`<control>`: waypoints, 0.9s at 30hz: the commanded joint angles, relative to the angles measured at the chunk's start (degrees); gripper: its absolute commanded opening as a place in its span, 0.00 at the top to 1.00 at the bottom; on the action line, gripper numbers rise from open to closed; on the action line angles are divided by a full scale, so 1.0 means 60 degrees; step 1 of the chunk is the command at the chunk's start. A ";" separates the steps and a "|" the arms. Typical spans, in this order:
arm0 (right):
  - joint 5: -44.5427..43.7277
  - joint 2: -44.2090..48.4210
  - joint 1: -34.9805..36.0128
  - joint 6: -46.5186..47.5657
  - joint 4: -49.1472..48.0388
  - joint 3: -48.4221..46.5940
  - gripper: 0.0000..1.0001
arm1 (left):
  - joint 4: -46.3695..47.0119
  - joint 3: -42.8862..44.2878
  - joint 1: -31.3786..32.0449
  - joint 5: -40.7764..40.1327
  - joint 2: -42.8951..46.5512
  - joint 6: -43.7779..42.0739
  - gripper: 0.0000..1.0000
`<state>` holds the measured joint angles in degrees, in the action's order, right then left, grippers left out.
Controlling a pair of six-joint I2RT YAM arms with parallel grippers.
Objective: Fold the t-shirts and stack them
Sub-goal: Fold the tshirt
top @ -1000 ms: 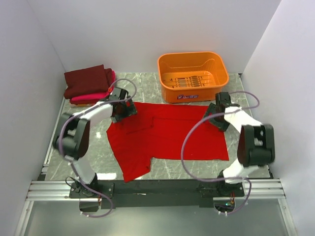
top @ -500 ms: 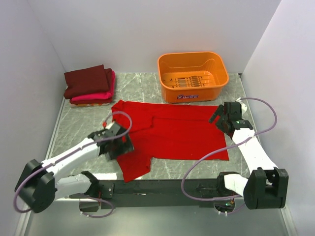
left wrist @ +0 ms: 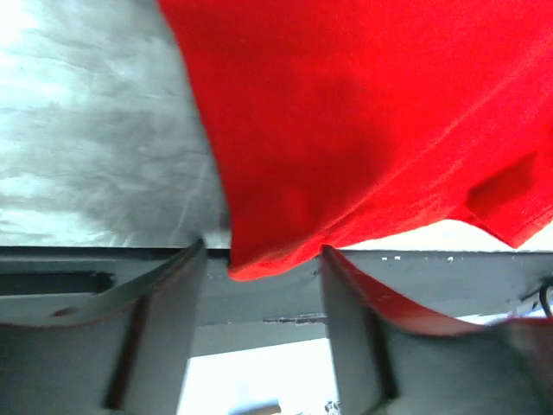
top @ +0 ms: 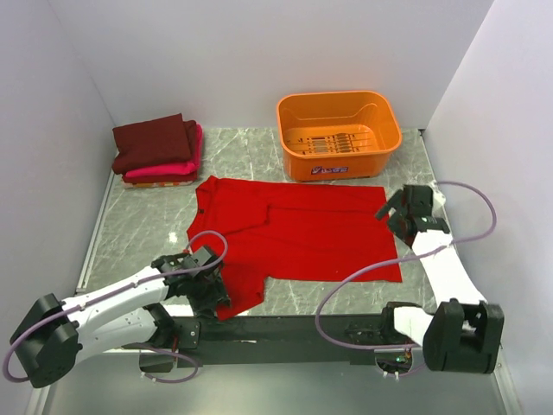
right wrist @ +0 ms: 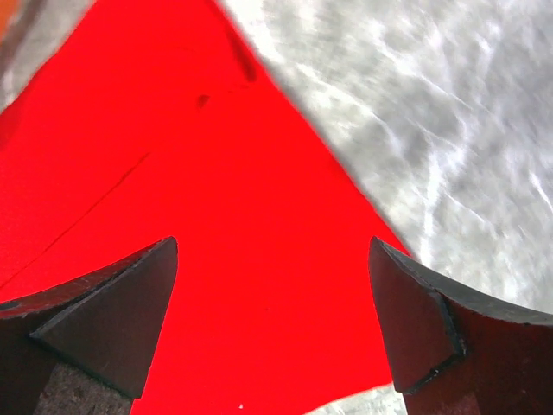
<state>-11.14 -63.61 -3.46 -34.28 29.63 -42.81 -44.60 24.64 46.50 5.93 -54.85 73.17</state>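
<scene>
Red t-shirt (top: 302,233) is lying spread out, both grippers are standing open over its edges.

Marble-patterned table (top: 147,225) is carrying every item. The red t-shirt is lying flat across the middle of it, one sleeve reaching to the near edge on the left side, where the cloth is hanging slightly over the dark rail. Orange basket (top: 337,93) is sitting at the far side, right of centre, just beyond the shirt's far hem. Maroon t-shirt (top: 154,141) is resting folded on top of the folded pink t-shirt (top: 164,169) in the far left corner, well apart from the red one. Left gripper (top: 207,290) is hovering low at the near sleeve; in its wrist view its jaws are gaping, with the sleeve corner showing between them, unclamped. Right gripper (top: 399,212) is hanging over the shirt's right edge, jaws parted wide, gripping nothing.
</scene>
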 commanded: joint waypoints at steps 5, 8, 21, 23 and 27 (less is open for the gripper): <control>0.2290 0.1563 -0.2437 -0.0834 0.0906 0.1360 0.00 | 0.0943 -0.0270 0.0189 0.1061 -0.0716 -0.0196 0.68; 0.2807 0.2163 -0.3317 -0.0820 0.1462 0.1728 0.00 | 0.0696 -0.0051 0.0204 0.0989 -0.0863 -0.0446 0.99; 0.2983 0.2281 -0.3451 -0.1432 0.2667 0.2416 0.07 | 0.0006 0.0814 0.0189 0.0989 -0.0410 -0.0915 0.99; 0.3188 0.2297 -0.3451 -0.1639 0.2446 0.2956 0.08 | 0.0079 0.1034 0.0189 0.1032 -0.0395 -0.1046 0.99; 0.3234 0.1931 -0.3451 -0.1596 0.2152 0.3238 0.10 | 0.0298 0.1195 0.0189 0.1134 -0.0424 -0.1310 0.99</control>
<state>7.57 -50.98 -23.90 -42.83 44.18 -24.10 -43.66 29.69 47.35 11.38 -57.95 67.59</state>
